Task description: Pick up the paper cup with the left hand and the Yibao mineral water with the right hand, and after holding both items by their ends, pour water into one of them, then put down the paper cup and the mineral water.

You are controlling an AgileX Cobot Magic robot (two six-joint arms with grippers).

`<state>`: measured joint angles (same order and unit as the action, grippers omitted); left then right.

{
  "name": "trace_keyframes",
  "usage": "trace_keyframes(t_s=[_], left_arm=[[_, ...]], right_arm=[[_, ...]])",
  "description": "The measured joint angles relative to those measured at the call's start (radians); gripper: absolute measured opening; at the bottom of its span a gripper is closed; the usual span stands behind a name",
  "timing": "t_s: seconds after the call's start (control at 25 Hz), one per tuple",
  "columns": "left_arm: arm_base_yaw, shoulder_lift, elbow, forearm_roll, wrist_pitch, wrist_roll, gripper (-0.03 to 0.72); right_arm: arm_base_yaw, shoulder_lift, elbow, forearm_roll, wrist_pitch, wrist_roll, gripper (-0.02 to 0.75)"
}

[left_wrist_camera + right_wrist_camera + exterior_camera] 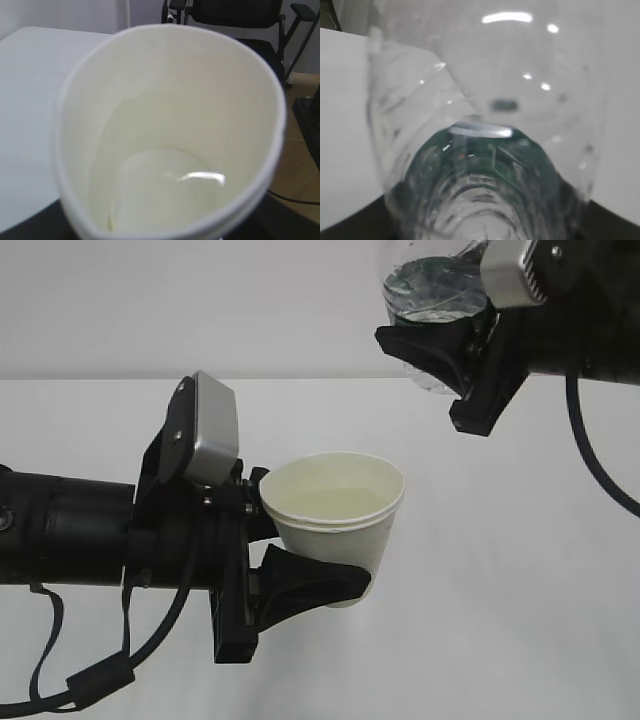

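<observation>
Item one, lower left of the exterior view: my left hand, a black two-fingered gripper with a grey block, clamped on the cream-white tapered paper cup. The cup is held off the white table, near upright, with a little water in its bottom.

Item two, upper right, farther back: my right hand, a matching black gripper, gripping the clear ribbed plastic Yibao mineral water bottle by its dark green label, raised above the cup and to its right.
</observation>
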<state>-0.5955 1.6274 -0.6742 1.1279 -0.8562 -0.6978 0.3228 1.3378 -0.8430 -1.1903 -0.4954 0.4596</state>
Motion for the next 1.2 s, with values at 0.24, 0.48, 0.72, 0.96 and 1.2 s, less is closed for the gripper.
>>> trace_keyframes(t_s=[0.24, 0.48, 0.72, 0.96, 1.2], left_arm=[[0.0, 0.0, 0.0, 0.0, 0.0, 0.0, 0.421], [0.0, 0.0, 0.0, 0.0, 0.0, 0.0, 0.421], [0.0, 0.0, 0.0, -0.001, 0.0, 0.0, 0.421], [0.0, 0.0, 0.0, -0.001, 0.0, 0.0, 0.421], [0.0, 0.0, 0.0, -0.001, 0.0, 0.0, 0.421]], right_arm=[[0.0, -0.004, 0.0, 0.0, 0.0, 0.061, 0.41], [0.0, -0.036, 0.0, 0.0, 0.0, 0.106, 0.41], [0.0, -0.04, 0.0, 0.0, -0.002, 0.151, 0.41], [0.0, -0.04, 0.0, 0.0, 0.006, 0.185, 0.41], [0.0, -0.04, 0.0, 0.002, 0.024, 0.219, 0.41]])
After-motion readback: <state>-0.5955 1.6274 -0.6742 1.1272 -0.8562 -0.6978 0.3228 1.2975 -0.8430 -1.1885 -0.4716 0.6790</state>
